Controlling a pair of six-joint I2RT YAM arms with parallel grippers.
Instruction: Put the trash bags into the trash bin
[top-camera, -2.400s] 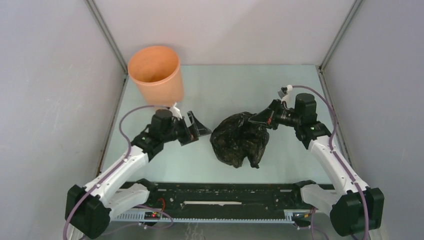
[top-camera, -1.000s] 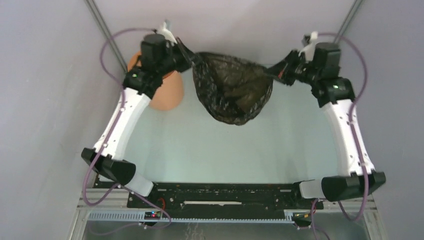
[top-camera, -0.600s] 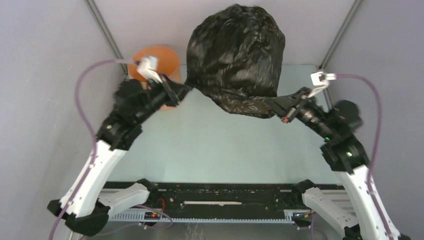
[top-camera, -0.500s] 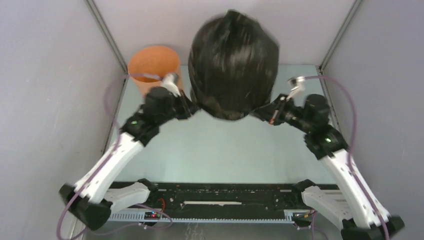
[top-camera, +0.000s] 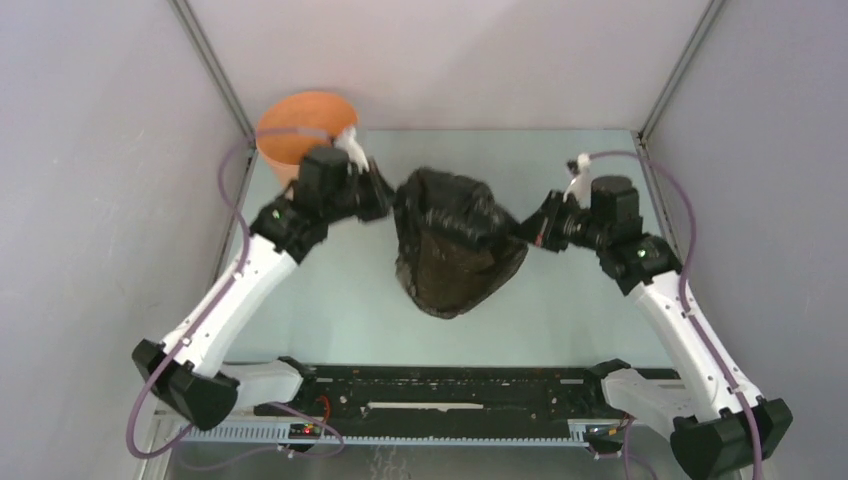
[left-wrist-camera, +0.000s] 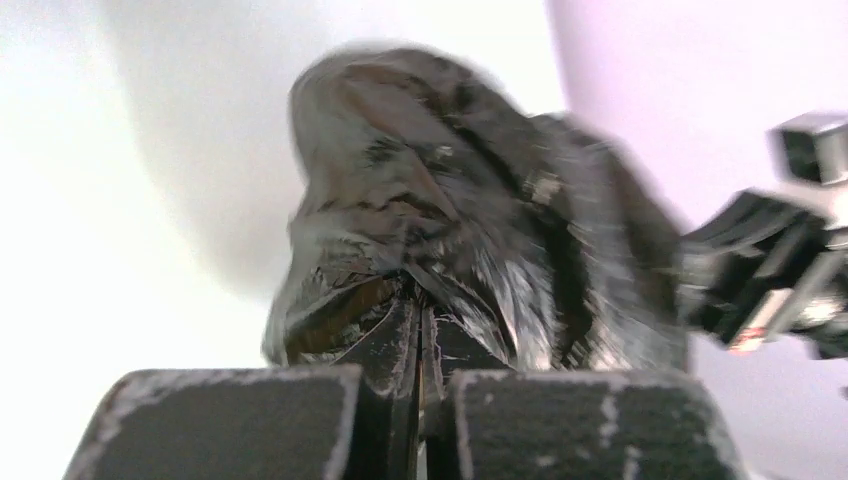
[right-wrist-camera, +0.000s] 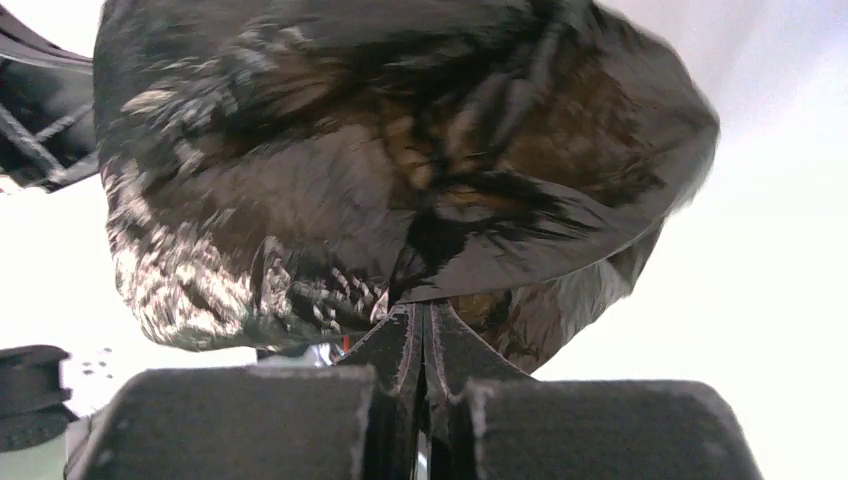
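The black trash bag (top-camera: 452, 250) hangs stretched between both arms over the middle of the table, its mouth held wide and its body sagging toward me. My left gripper (top-camera: 392, 200) is shut on the bag's left edge, just right of the orange trash bin (top-camera: 300, 128). My right gripper (top-camera: 524, 232) is shut on the bag's right edge. In the left wrist view the wrinkled bag (left-wrist-camera: 450, 220) bulges beyond the pinched fingertips (left-wrist-camera: 418, 315). In the right wrist view the bag (right-wrist-camera: 380, 160) fills the frame above the closed fingertips (right-wrist-camera: 425, 315).
The bin stands in the far-left corner against the grey enclosure walls (top-camera: 100, 200). A metal post (top-camera: 215, 70) runs just behind it. The pale green table top (top-camera: 580, 310) spreads beneath the bag, and the black base rail (top-camera: 440, 400) lies along the near edge.
The bag was swung high toward the back and ballooned out; both arms have now come down and the bag hangs lower, collapsed, between the grippers. The left gripper, open before the swing, has shut; the right stayed shut.
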